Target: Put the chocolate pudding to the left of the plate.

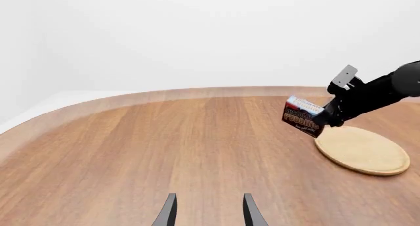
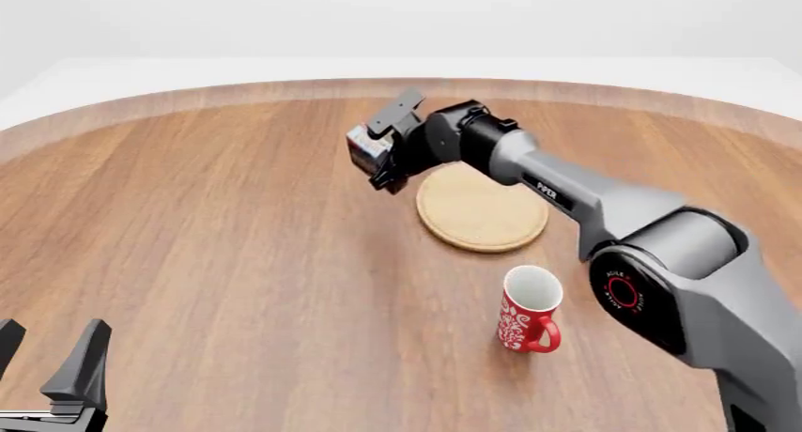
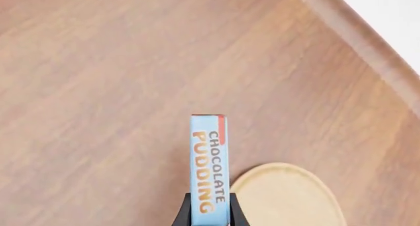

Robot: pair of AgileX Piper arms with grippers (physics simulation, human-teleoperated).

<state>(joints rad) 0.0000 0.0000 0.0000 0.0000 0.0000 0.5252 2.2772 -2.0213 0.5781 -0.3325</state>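
The chocolate pudding carton [image 2: 363, 150] is held in my right gripper [image 2: 379, 160], lifted above the table at the plate's far-left edge. It shows in the left wrist view [image 1: 302, 116] and in the right wrist view [image 3: 210, 164], clamped between the fingers. The light-tan wooden plate [image 2: 483, 209] lies flat at mid-table, also in the left wrist view [image 1: 363, 150] and the right wrist view [image 3: 285, 196]. My left gripper [image 2: 44, 362] is open and empty at the near left corner; its fingertips [image 1: 169, 211] show in its wrist view.
A red patterned mug [image 2: 529, 311] stands upright on the near side of the plate. The right arm [image 2: 589, 202] reaches across over the plate. The table's curved far edge [image 2: 401, 87] runs behind.
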